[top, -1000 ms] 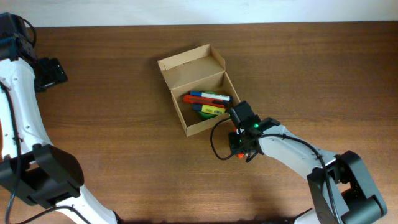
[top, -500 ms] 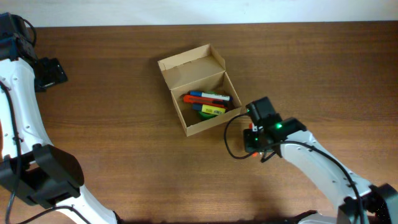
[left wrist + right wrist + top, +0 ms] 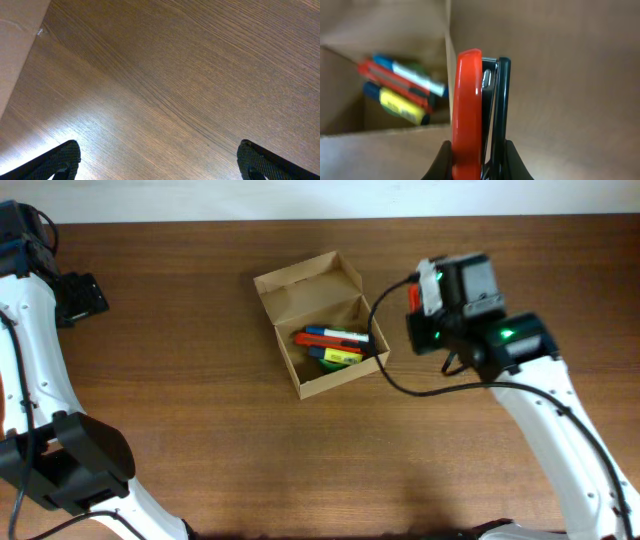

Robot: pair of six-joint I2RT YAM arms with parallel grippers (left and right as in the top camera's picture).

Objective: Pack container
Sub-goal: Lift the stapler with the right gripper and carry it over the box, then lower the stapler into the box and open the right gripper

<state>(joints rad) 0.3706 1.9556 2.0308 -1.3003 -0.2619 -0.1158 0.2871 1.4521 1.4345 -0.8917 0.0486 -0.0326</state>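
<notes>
Holding coloured pens [image 3: 335, 340], the open container [image 3: 300, 295]; right fingers [image 3: 442, 162] pinching a red stapler [image 3: 469, 110], left fingers [image 3: 60, 160] wide.

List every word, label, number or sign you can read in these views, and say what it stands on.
No text can be read in any view.
The yellow-bodied marker in the tan cardboard box: any print on it is too blurred to read.
The red and black tool: no markings visible.

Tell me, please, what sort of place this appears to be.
Probably a robotics lab workbench: a left arm and right arm stand at a wooden table, where a cardboard box holds markers and the right end effector grips a red stapler.
</notes>
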